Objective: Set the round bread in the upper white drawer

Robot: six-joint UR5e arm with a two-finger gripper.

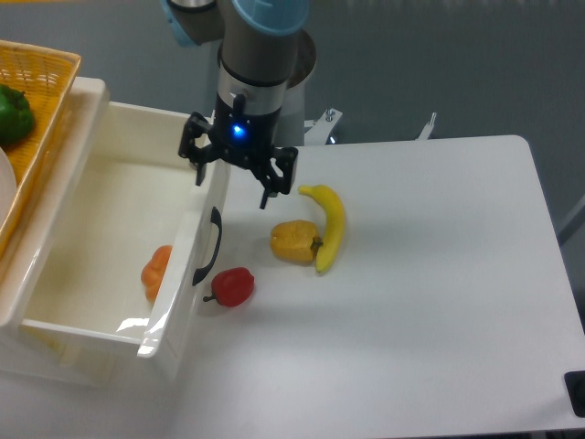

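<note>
The round bread (pixel 155 272) lies inside the upper white drawer (pixel 110 201), against its front panel, so only its orange-tan side shows. The drawer stands open, with a curved black handle (pixel 209 247) on its front. My gripper (pixel 232 188) is open and empty, hanging above the drawer's back right corner and the table's edge, well above and right of the bread.
A yellow-orange bell pepper (pixel 294 240) and a banana (pixel 330 225) lie touching on the white table, right of the drawer. A red pepper (pixel 233 286) lies just in front of the drawer's handle. A yellow woven basket (pixel 41 78) with a green pepper (pixel 13 112) stands at far left.
</note>
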